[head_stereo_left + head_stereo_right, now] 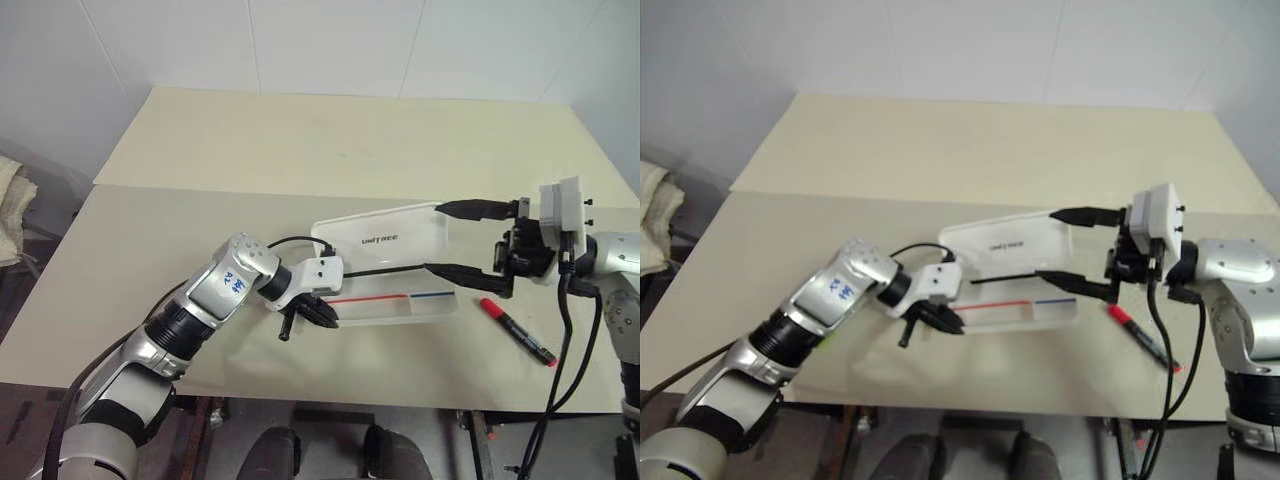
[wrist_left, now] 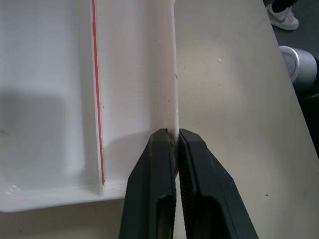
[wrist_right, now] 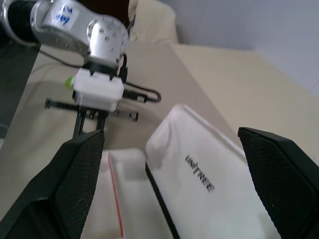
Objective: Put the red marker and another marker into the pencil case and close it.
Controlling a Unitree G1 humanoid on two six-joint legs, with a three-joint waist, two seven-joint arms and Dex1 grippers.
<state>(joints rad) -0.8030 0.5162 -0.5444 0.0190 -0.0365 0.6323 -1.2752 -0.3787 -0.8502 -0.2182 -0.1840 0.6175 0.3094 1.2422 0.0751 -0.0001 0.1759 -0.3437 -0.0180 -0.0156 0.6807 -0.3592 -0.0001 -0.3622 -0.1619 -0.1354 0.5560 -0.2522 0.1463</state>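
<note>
Pencil case (image 1: pixel 395 262) wall between left fingers (image 2: pixel 199 179)

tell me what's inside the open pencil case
The pencil case tray holds no markers, just a thin red-and-blue line. The left hand covers its near-left corner.

The pencil case (image 1: pixel 400 290) lies open, tray unobstructed from above, its lid folded back on the far side. The left gripper (image 1: pixel 322 312) is pinched on the tray's near wall at one end, and the right gripper (image 1: pixel 470 240) sits wide open across the other end. The red marker (image 1: pixel 517 331) lies just beside that end, bare table (image 1: pixel 300 140) all round it.
</note>
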